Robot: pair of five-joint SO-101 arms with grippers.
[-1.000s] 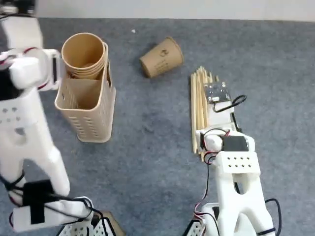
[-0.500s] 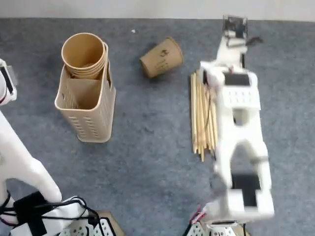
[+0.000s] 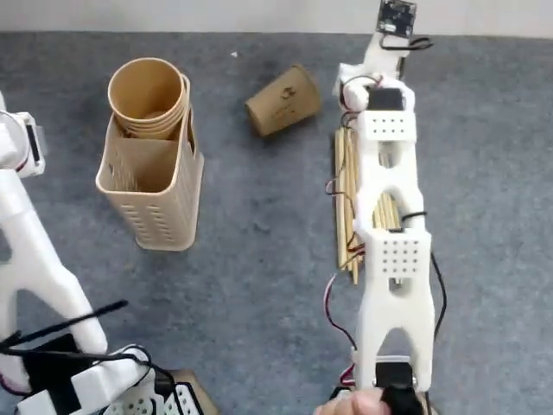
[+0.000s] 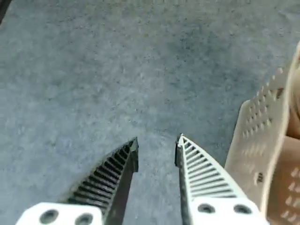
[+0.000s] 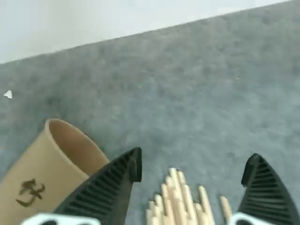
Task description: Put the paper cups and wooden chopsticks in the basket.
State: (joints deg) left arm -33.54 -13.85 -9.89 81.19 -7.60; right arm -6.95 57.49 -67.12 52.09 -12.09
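Observation:
A beige slotted basket (image 3: 149, 194) stands at the left with a stack of paper cups (image 3: 149, 93) upright in its far compartment. One more paper cup (image 3: 283, 101) lies on its side on the carpet, also seen as the paper cup (image 5: 44, 164) beside my right gripper (image 5: 194, 159). That gripper is open and hangs over the far ends of the wooden chopsticks (image 5: 180, 199). The chopstick bundle (image 3: 346, 199) lies partly under the right arm (image 3: 387, 173). My left gripper (image 4: 157, 139) is open over bare carpet, with the basket wall (image 4: 262, 154) just beside it.
Grey carpet (image 3: 259, 259) covers the table. The left arm (image 3: 22, 181) stands at the left edge, close to the basket. A pale wall edge (image 5: 117, 18) runs behind the fallen cup.
The right arm has stretched out from the near side to the far end of the chopsticks. The left arm has drawn back from the basket toward the left edge.

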